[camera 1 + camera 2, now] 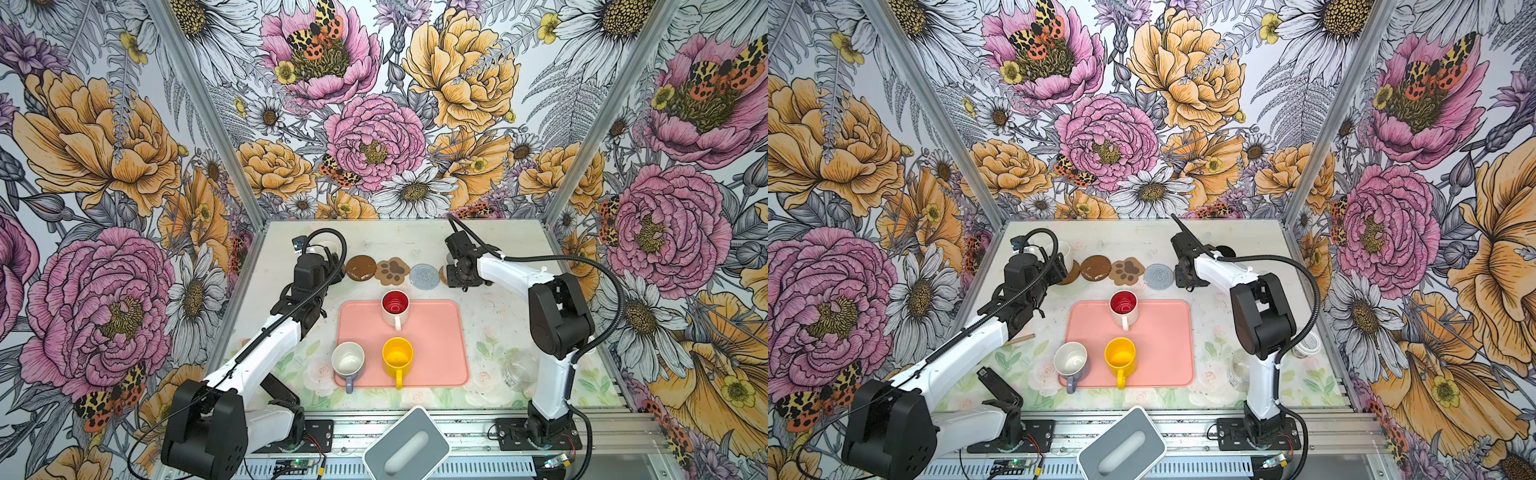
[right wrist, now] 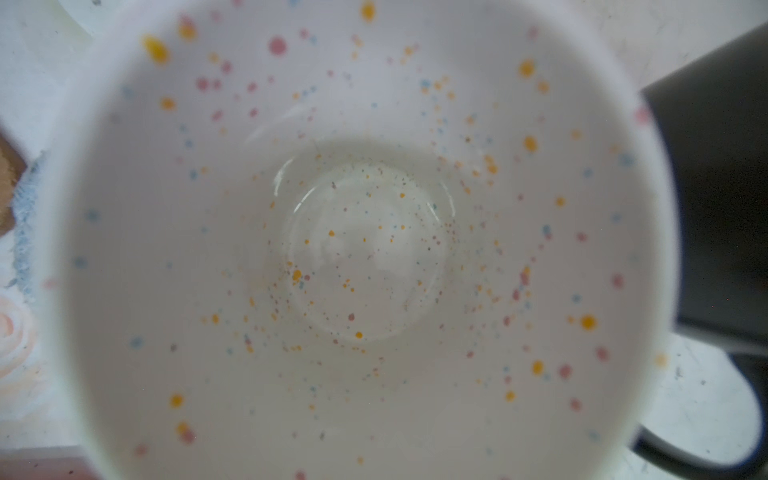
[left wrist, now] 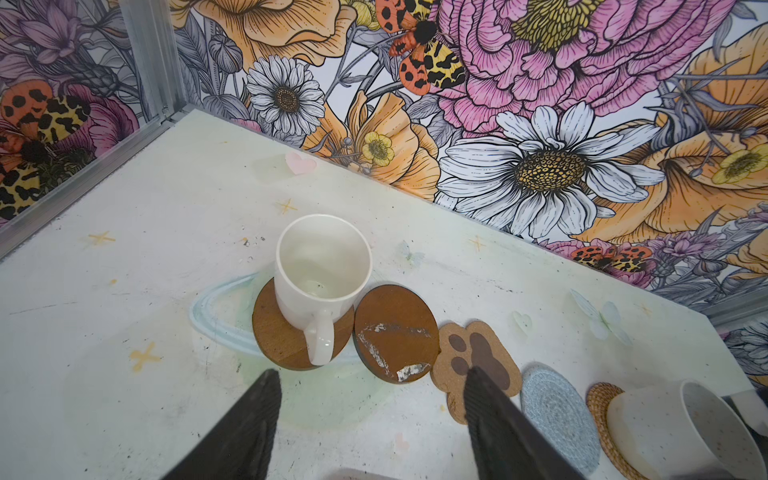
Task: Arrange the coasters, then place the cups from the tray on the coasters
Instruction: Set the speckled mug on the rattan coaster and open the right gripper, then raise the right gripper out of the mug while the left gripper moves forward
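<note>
1. Salmon tray [image 1: 436, 332] at centre of surface [image 1: 395, 241]; coaster row [image 1: 392, 271] at its 12 o'clock.
2. On tray: red-inside mug [image 1: 395, 307] at 12 o'clock, yellow mug [image 1: 397, 357] at 6, lavender mug [image 1: 348, 359] at 7.
3. Plain white mug [image 3: 324, 274] on brown disc [image 3: 274, 332], row's 9 o'clock end; speckled mug [image 3: 665, 436] on tan woven coaster [image 3: 598, 399], 3 o'clock end.
4. Bare: second brown disc [image 3: 395, 316], paw coaster [image 3: 478, 345], grey-blue round [image 3: 557, 419].
5. Left fingers [image 3: 249, 432] apart, empty. Right fingers [image 1: 459, 278] at speckled mug; apart or clamped, can't tell.

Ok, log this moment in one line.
left gripper: open, near white mug | right gripper: at speckled mug, grip unclear | tray: three mugs
</note>
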You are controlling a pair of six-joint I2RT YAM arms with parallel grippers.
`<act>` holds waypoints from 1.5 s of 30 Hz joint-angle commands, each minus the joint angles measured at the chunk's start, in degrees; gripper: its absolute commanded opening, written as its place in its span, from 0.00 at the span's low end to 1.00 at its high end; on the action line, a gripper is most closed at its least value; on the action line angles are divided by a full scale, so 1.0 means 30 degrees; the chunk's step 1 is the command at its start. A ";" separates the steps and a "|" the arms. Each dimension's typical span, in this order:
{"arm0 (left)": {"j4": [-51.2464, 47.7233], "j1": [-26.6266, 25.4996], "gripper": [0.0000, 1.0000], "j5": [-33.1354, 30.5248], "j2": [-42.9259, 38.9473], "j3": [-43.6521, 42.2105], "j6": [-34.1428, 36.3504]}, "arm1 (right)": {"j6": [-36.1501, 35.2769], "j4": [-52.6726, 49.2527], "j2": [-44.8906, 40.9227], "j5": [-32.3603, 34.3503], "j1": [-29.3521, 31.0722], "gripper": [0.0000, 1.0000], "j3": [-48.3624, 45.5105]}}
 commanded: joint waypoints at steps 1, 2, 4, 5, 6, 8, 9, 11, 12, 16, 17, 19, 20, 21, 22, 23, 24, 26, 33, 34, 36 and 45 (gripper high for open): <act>0.0096 0.0151 0.71 0.0160 -0.0507 -0.0238 -0.0060 | 0.0216 0.0439 -0.1367 0.0405 -0.0090 0.54 -0.0236; 0.0093 0.0171 0.71 0.0194 -0.0504 -0.0231 -0.0061 | 0.0223 0.0415 -0.1608 0.0348 -0.0104 0.54 -0.0300; 0.0080 0.0173 0.71 0.0194 -0.0513 -0.0217 -0.0090 | 0.0290 0.0422 -0.2153 0.0341 -0.0077 0.55 -0.0500; 0.0095 0.0151 0.71 0.0216 -0.0514 -0.0247 -0.0089 | 0.0309 0.0421 -0.2395 0.0348 -0.0085 0.55 -0.0580; 0.0072 0.0148 0.71 0.0223 -0.0516 -0.0233 -0.0137 | 0.0329 0.0417 -0.2761 0.0341 -0.0094 0.56 -0.0642; 0.0099 0.0171 0.71 0.0253 -0.0554 -0.0238 -0.0119 | 0.0396 0.0407 -0.3418 0.0345 -0.0098 0.57 -0.0766; 0.0097 0.0150 0.71 0.0253 -0.0578 -0.0241 -0.0118 | 0.0412 0.0422 -0.3790 0.0356 -0.0101 0.59 -0.0821; 0.0124 0.0144 0.71 0.0271 -0.0614 -0.0296 -0.0149 | 0.0522 0.0440 -0.4478 0.0484 -0.0031 0.59 -0.0846; 0.0128 0.0170 0.71 0.0282 -0.0638 -0.0313 -0.0149 | 0.0532 0.0451 -0.4826 0.0611 0.0040 0.59 -0.0861; 0.0143 0.0146 0.71 0.0341 -0.0654 -0.0299 -0.0215 | 0.0616 0.0437 -0.6010 0.1128 0.0467 0.59 -0.0661; 0.0143 0.0155 0.71 0.0363 -0.0672 -0.0314 -0.0185 | 0.0627 0.0455 -0.6250 0.1303 0.0598 0.59 -0.0602; 0.0213 0.0152 0.71 0.0396 -0.0738 -0.0366 -0.0236 | 0.0835 0.0479 -0.6826 0.1772 0.0955 0.58 -0.0483; 0.0187 0.0129 0.71 0.0416 -0.0766 -0.0385 -0.0237 | 0.1060 0.0485 -0.7183 0.1942 0.1169 0.58 -0.0480; 0.0187 0.0143 0.71 0.0443 -0.0815 -0.0403 -0.0237 | 0.1296 0.0577 -0.7550 0.2118 0.1497 0.58 -0.0508; 0.0187 0.0137 0.71 0.0442 -0.0847 -0.0438 -0.0243 | 0.1524 0.0763 -0.8011 0.2375 0.1860 0.58 -0.0606; 0.0198 0.0140 0.71 0.0435 -0.0870 -0.0443 -0.0243 | 0.1726 0.0988 -0.8423 0.2605 0.2182 0.57 -0.0713; 0.0196 0.0129 0.71 0.0452 -0.0880 -0.0446 -0.0273 | 0.2007 0.1311 -0.8903 0.2796 0.2523 0.58 -0.0868; 0.0209 0.0140 0.71 0.0429 -0.0959 -0.0505 -0.0324 | 0.2926 0.1847 -0.9871 0.3279 0.2980 0.58 -0.1374; -0.0120 0.0020 0.70 0.0588 -0.1116 -0.0313 -0.0338 | 0.5799 0.8829 -1.3632 0.2340 0.3795 0.56 -0.6913; -0.0250 -0.0009 0.70 0.0655 -0.1134 -0.0214 -0.0348 | 0.5773 0.9701 -1.3779 0.1841 0.3818 0.55 -0.7393; -0.0424 -0.0140 0.70 0.0673 -0.1214 -0.0143 -0.0441 | 0.5798 0.9915 -1.3681 0.1298 0.3852 0.55 -0.7597; -0.3487 -0.1103 0.69 0.0843 -0.1552 0.1436 -0.1305 | 0.5424 0.9973 -1.3134 0.1190 0.3968 0.55 -0.8022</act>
